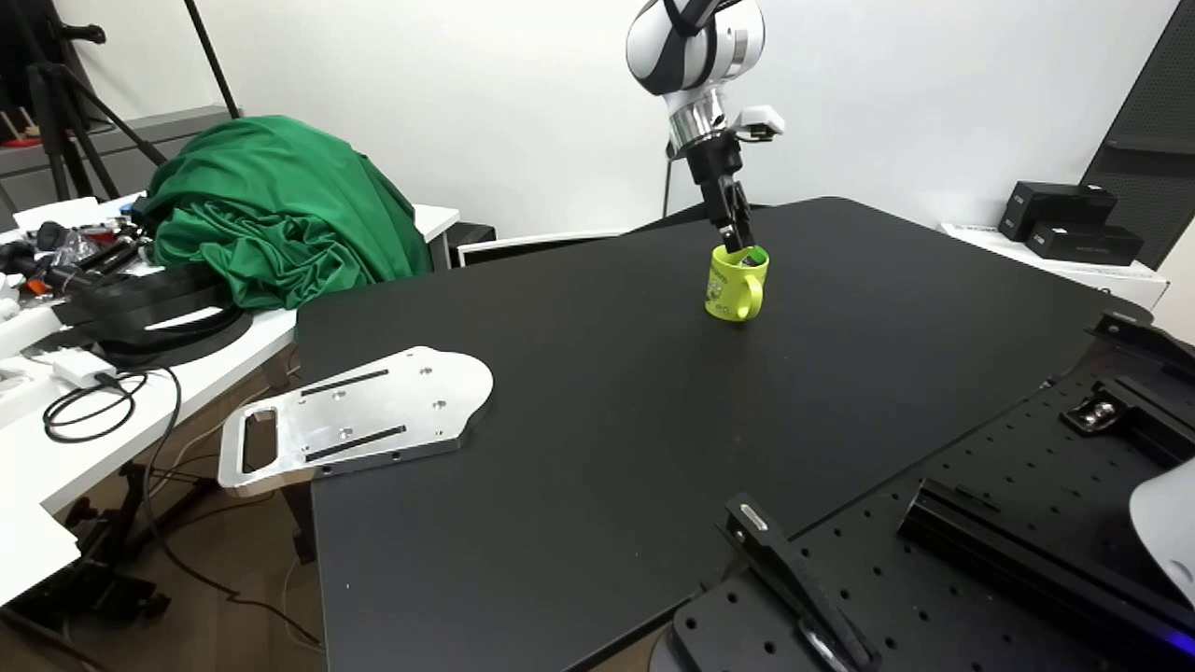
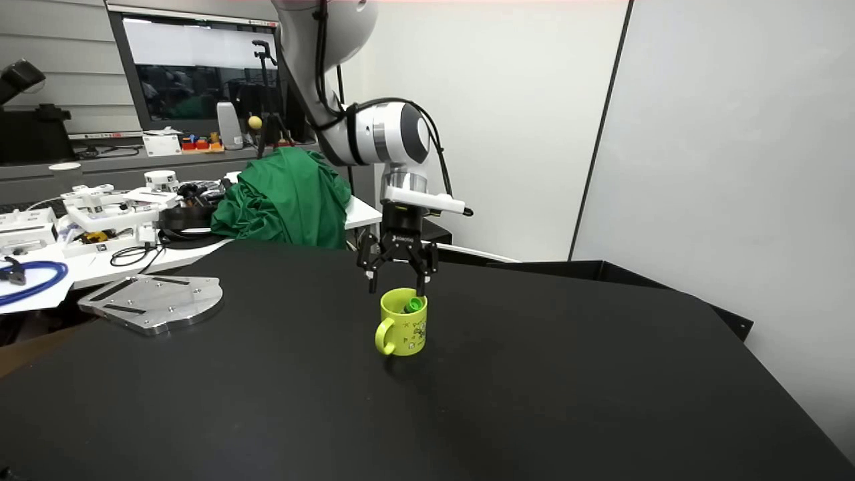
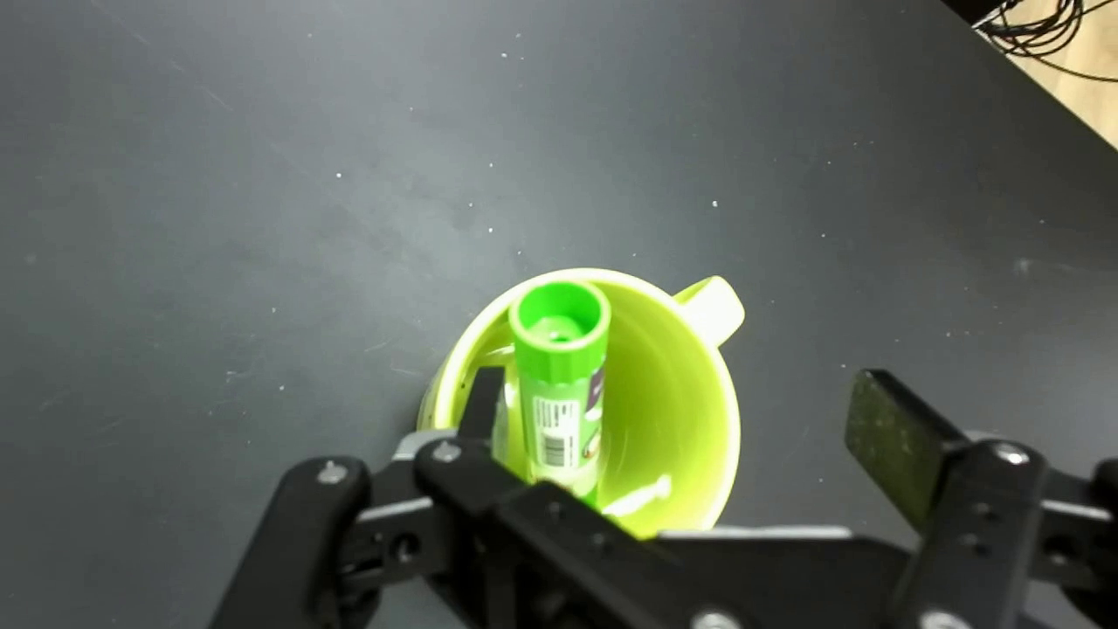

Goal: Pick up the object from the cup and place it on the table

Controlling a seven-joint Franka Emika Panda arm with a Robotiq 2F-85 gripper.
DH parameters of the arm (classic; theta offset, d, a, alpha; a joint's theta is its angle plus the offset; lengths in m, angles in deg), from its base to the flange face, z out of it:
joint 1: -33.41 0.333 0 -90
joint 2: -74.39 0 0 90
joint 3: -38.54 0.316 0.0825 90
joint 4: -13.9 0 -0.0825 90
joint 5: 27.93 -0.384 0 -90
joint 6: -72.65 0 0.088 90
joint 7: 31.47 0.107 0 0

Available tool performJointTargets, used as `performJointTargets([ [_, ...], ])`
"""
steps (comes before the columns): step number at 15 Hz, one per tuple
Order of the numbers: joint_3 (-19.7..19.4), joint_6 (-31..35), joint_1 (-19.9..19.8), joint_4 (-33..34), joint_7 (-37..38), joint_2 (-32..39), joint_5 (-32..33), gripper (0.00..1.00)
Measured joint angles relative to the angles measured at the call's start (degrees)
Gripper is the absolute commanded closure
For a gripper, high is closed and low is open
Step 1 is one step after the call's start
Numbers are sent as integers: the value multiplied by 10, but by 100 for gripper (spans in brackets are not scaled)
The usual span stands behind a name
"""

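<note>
The lime-green cup (image 1: 726,297) stands upright on the black table (image 1: 597,373); it also shows in an exterior view (image 2: 409,334) and in the wrist view (image 3: 668,384). The object, a slender green stick with a bright green end (image 3: 561,393), leans inside the cup, its top at the rim; it also shows in both exterior views (image 1: 754,255) (image 2: 414,305). My gripper (image 3: 681,409) points down over the cup, open and empty; it also shows in both exterior views (image 1: 738,238) (image 2: 397,286). In the wrist view one finger is beside the stick, the other out past the cup's rim.
A silver metal plate (image 1: 383,401) lies at the table's edge and overhangs it. A green cloth heap (image 1: 280,205) and clutter sit on a white side bench (image 1: 215,364). Black rails and a perforated base (image 1: 878,551) border the table. Black boxes (image 1: 1055,215) stand beyond the far edge.
</note>
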Motion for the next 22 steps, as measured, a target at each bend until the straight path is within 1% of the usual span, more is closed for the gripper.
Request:
performJointTargets([
  [14,-1,-18,-6,0,8,0,0,0],
  [15,-1,-20,-6,0,8,0,0,7],
  [16,-1,-23,-6,0,8,0,0,26],
  [19,-1,-27,-6,0,8,1,0,49],
  [21,-1,-30,-6,0,8,1,0,61],
  [22,-1,-30,-6,0,8,1,0,69],
])
